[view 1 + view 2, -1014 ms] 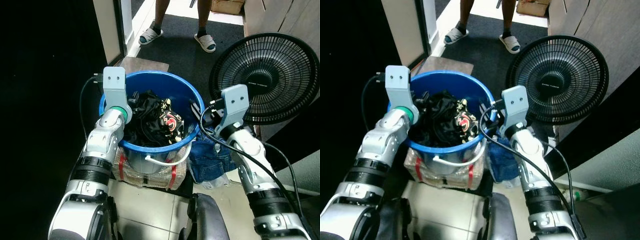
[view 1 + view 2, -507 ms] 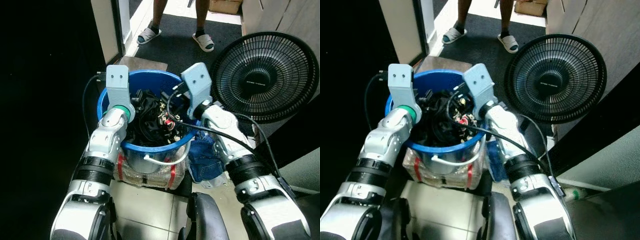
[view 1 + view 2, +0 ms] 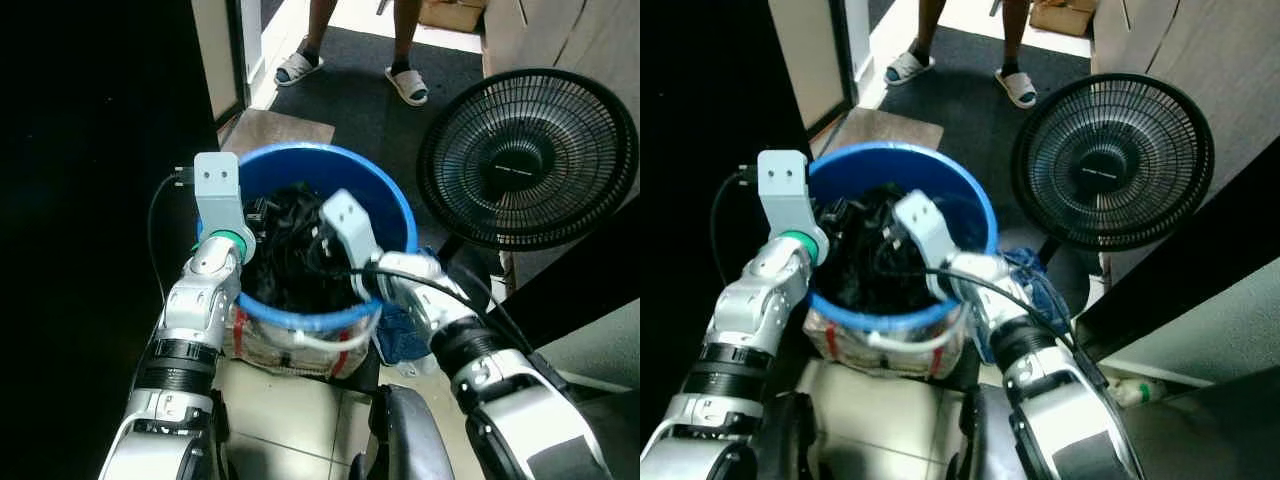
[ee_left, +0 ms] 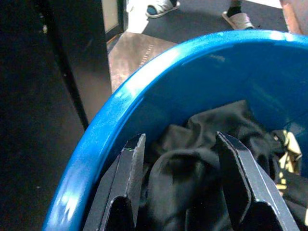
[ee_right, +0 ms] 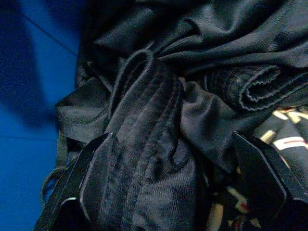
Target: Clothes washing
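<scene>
I count one blue bucket (image 3: 385,205) on a plastic-wrapped box, with one heap of dark clothes (image 3: 290,255) inside. My left end effector (image 4: 185,180) sits just inside the bucket's left rim, fingers spread over black cloth. My right end effector (image 5: 175,185) is down in the heap, fingers spread around a dark fold. One black fan (image 3: 530,160) stands beside the bucket; beyond it, a person's two sandalled feet (image 3: 300,68).
</scene>
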Motion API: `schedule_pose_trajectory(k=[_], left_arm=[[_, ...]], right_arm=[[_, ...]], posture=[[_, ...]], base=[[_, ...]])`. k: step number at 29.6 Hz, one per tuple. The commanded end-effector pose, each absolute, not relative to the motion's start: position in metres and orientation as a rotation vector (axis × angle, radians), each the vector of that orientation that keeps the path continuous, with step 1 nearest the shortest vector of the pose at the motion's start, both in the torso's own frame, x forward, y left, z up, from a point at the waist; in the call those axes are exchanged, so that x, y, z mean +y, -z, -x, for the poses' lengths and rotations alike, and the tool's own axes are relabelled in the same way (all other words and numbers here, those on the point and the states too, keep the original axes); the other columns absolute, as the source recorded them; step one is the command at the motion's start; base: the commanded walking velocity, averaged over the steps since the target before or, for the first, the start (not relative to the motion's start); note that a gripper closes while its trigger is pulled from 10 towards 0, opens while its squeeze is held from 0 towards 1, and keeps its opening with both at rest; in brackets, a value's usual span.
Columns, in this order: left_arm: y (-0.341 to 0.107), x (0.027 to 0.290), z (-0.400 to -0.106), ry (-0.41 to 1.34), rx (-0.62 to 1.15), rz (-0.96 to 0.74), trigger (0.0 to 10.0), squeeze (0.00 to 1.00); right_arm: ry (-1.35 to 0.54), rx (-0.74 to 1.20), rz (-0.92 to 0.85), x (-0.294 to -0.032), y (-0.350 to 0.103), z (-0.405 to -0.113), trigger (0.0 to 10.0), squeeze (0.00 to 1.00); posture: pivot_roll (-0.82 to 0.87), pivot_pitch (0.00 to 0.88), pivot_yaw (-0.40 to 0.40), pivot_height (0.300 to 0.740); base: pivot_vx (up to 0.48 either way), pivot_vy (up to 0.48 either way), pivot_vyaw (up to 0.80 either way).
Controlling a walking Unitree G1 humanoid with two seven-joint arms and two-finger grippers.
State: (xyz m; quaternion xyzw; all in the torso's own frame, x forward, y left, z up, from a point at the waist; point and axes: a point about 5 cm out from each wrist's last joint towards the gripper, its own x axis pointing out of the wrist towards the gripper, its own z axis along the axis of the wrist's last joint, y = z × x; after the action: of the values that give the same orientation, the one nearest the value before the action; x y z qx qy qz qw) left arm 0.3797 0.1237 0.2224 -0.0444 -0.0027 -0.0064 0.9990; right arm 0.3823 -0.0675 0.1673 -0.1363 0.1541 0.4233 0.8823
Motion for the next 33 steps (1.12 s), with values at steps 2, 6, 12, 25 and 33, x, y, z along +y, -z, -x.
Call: schedule_pose_trajectory(k=[2, 6, 12, 25, 33], left_arm=[[-0.215, 0.117, -0.376, 0.032, 0.025, 0.09, 10.0, 0.0], [-0.214, 0.111, -0.372, 0.047, 0.035, 0.095, 10.0, 0.0], [-0.212, 0.109, -0.369, 0.052, 0.042, 0.1, 10.0, 0.0], [-0.215, 0.103, -0.37, 0.076, 0.044, 0.098, 10.0, 0.0], [-0.216, 0.105, -0.369, 0.078, 0.044, 0.094, 10.0, 0.0]], right_arm=[[-0.905, 0.469, 0.305, -0.074, -0.131, -0.371, 10.0, 0.0], [-0.816, 0.465, 0.331, -0.084, -0.134, -0.379, 10.0, 0.0], [-0.739, 0.49, 0.255, -0.102, -0.134, -0.382, 10.0, 0.0], [-0.715, 0.549, 0.224, -0.118, -0.112, -0.372, 0.0, 0.0], [-0.689, 0.405, 0.146, -0.108, -0.132, -0.38, 0.0, 0.0]], posture=[[0.04, 0.3, -0.053, 0.565], [0.04, 0.303, -0.058, 0.565], [0.04, 0.309, -0.052, 0.565], [0.04, 0.312, -0.034, 0.565], [0.05, 0.308, -0.02, 0.565]], base=[[0.0, 0.0, 0.0], [0.0, 0.0, 0.0], [0.0, 0.0, 0.0], [0.0, 0.0, 0.0], [0.0, 0.0, 0.0]])
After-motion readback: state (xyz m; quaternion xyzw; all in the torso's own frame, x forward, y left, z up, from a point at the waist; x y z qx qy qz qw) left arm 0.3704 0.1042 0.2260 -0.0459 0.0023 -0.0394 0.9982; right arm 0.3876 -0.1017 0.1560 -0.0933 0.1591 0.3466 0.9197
